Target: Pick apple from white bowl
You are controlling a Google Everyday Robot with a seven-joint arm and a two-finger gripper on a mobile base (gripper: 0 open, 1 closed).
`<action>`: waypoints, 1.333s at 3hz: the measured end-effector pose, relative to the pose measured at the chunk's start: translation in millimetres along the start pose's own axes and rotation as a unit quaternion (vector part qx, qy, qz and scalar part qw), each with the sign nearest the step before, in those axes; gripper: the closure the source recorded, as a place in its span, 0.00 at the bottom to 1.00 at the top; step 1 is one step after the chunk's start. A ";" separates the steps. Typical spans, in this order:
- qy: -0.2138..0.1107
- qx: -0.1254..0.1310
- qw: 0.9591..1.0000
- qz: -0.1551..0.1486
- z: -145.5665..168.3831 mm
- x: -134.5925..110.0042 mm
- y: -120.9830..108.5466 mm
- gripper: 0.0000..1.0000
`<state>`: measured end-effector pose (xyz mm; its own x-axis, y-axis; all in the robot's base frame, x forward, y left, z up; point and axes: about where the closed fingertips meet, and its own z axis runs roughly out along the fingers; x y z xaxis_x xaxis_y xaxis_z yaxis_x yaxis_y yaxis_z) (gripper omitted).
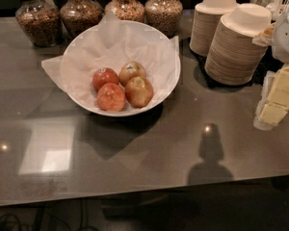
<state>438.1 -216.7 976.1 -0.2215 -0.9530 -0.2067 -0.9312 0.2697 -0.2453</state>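
Note:
The white bowl [164, 47] stands on the dark counter, left of centre, lined with crumpled white paper. It holds several apples. The golden-yellow, russet-blushed apple [138, 91] lies at the front right of the group. It touches a paler yellowish apple with a small sticker [131, 71] behind it and a redder apple [111, 96] to its left. A second redder apple [105, 77] lies at the back left. My gripper [274, 105], white with pale yellow parts, hangs at the right edge of the view, well to the right of the bowl and apart from it.
Two stacks of small tan disposable bowls [236, 47] stand at the back right, close to my gripper. Several glass jars of grain [79, 13] line the back edge behind the white bowl. The counter's front edge [135, 194] runs along the bottom.

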 end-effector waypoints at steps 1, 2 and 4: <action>-0.001 0.001 1.000 0.000 -0.3 -0.6 -0.5 0.00; -0.041 0.000 0.999 -0.015 12.8 -27.5 -9.3 0.00; -0.103 -0.014 0.991 -0.084 26.7 -87.3 -14.2 0.00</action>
<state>478.4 -133.6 972.3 -0.0014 -0.9346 -0.3557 -0.9581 0.1031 -0.2673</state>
